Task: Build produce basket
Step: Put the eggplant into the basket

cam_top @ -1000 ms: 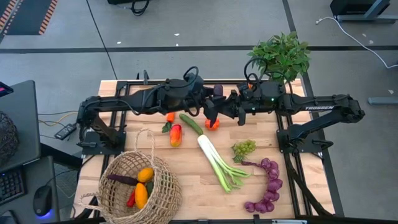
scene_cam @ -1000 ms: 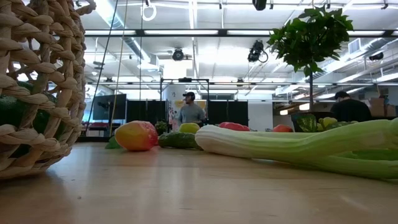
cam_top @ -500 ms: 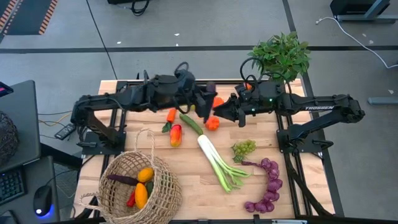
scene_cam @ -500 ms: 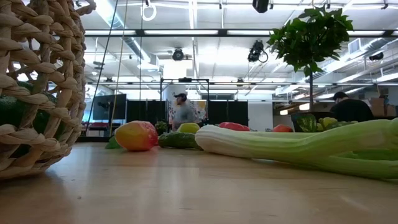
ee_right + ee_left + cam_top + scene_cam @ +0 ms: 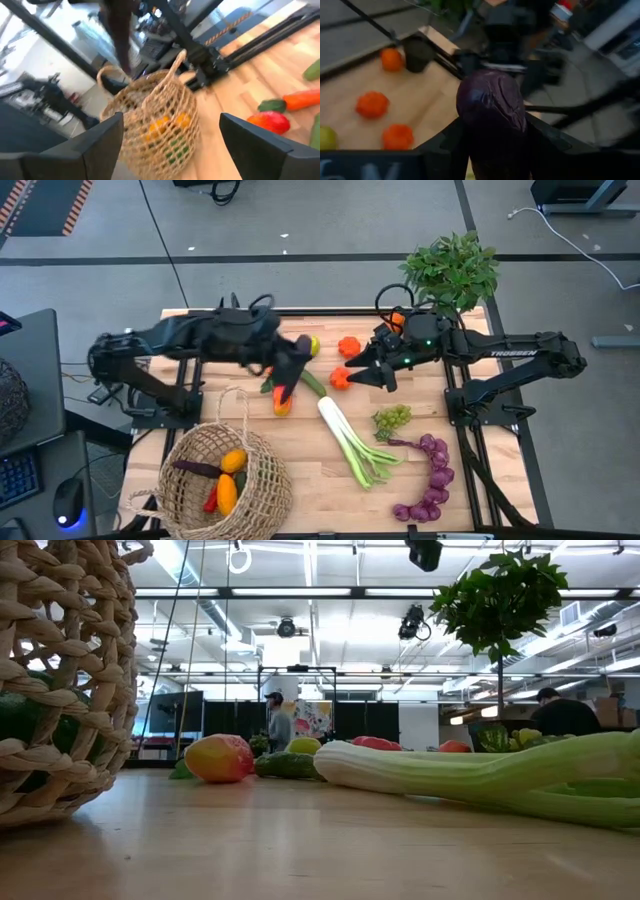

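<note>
Between the left gripper's (image 5: 492, 150) closed jaws sits a glossy dark-purple aubergine (image 5: 492, 107); right jaws gape empty.

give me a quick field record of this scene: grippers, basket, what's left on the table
left gripper: shut on aubergine, above the table's middle
right gripper: open, empty, near the orange peppers
basket: near left corner, holds some produce
table: leek, green grapes, purple onions
</note>
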Tool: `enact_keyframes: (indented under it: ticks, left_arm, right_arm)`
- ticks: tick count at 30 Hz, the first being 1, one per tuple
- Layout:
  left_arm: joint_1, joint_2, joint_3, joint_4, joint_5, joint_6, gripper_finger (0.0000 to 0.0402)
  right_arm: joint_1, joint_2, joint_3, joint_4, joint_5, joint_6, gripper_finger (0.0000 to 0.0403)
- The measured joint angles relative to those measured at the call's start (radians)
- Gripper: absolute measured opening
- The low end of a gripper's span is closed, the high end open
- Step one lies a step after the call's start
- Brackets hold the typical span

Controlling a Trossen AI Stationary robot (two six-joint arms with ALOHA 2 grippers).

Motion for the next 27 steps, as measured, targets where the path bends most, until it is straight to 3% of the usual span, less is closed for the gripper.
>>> enact_keyframes:
  ticks: [11,18,23,27]
  left_arm:
    - [-0.273,-0.087,0.002,-0.055,0.110,-0.162,0.0159]
    - [-0.440,-0.081,0.001,-0.325,0.140,-0.194,0.0159]
    - [-0.483,-0.081,0.001,-0.578,0.134,-0.192,0.0159]
    - [-0.489,-0.081,0.000,-0.648,0.133,-0.143,0.0163]
  right_arm:
    - [-0.023,-0.001,0.000,-0.076,-0.122,-0.040,0.0328]
    - [-0.023,-0.001,0.000,-0.141,-0.126,-0.036,0.0327]
    - [-0.022,-0.001,0.000,-0.157,-0.121,0.028,0.0327]
    - [-0.021,-0.001,0.000,-0.157,-0.065,0.080,0.0327]
